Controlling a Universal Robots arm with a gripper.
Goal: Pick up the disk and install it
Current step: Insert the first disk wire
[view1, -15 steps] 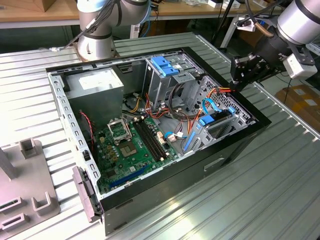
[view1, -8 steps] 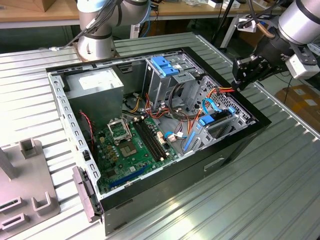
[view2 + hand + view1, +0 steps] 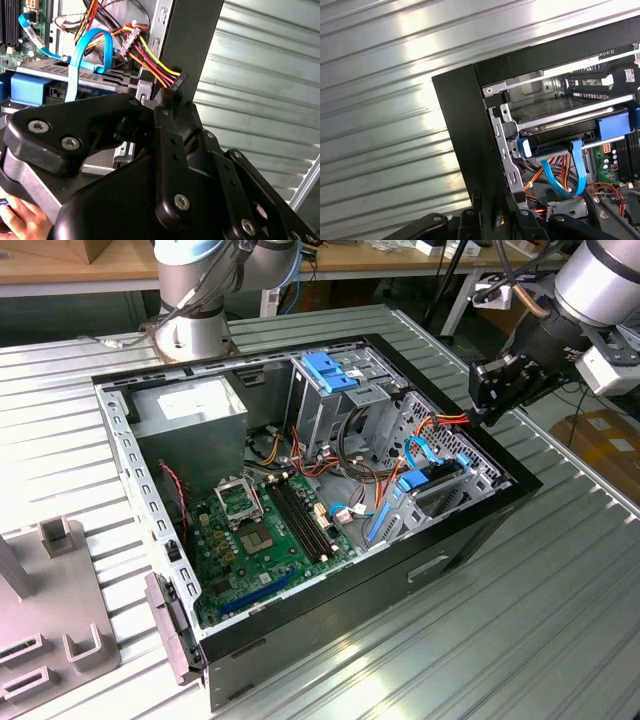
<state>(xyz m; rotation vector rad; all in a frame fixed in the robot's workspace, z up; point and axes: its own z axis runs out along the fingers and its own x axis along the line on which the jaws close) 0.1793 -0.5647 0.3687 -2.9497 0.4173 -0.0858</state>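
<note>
Starting from the exterior view's left, a grey fixture (image 3: 60, 625) is sitting at the desk's (image 3: 560, 640) edge. The open computer case (image 3: 470, 540) is lying flat mid-desk with its motherboard (image 3: 265, 540) facing up. Further right, the blue latch (image 3: 328, 370) is topping the grey drive cage. Beyond it, toward the case's right wall, the disk (image 3: 435, 480) is lying in its bay, with its light-blue rail showing and a blue ribbon cable (image 3: 420, 452) looping over it. In the first wrist view the disk (image 3: 555, 145) is looking level between the bay's metal guides.

At the far right, the gripper (image 3: 497, 390) is hanging just outside the case's far-right corner, apart from the disk. It is partly open, and nothing is showing in its grasp.

Doing this step well is, in my judgement, depending on two things: working squarely along the rail so the disk is not jamming, and staying clear of the orange and yellow power wires (image 3: 150, 57) bunching by that corner.
</note>
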